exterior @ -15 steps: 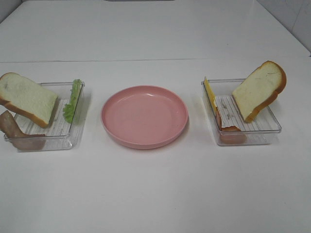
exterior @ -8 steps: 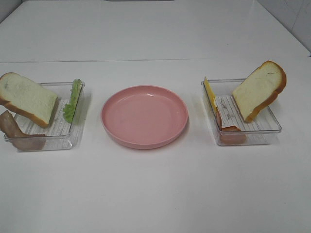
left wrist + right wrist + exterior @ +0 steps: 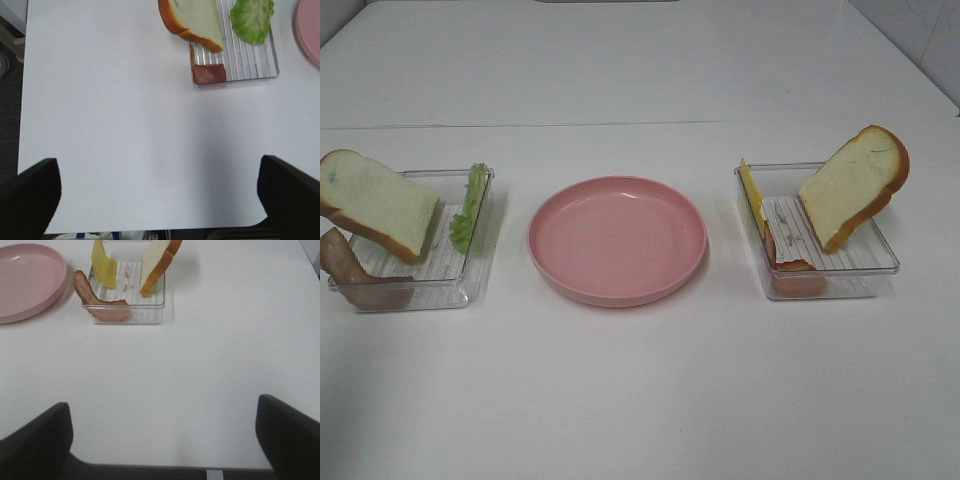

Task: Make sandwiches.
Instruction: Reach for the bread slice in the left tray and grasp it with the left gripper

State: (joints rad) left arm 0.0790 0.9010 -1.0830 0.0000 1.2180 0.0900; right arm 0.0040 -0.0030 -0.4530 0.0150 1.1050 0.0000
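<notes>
No stacked sandwich shows; its parts lie apart. In the left clear tray (image 3: 450,290), a bread slice (image 3: 375,205) leans, ruffled lettuce (image 3: 470,205) stands against the wall, and a meat strip (image 3: 350,270) lies in the front left corner. In the right tray (image 3: 880,262), a second bread slice (image 3: 855,185) leans, with a cheese slice (image 3: 751,190) and meat (image 3: 790,275). The left gripper (image 3: 157,170) is open and empty, well short of the left tray (image 3: 250,65). The right gripper (image 3: 162,407) is open and empty, short of the right tray's meat (image 3: 100,307).
A round pink plate (image 3: 617,240) with nothing on it sits between the two trays on the white table. Its edge shows in both wrist views (image 3: 310,30) (image 3: 25,280). The table's near edge runs just under both grippers.
</notes>
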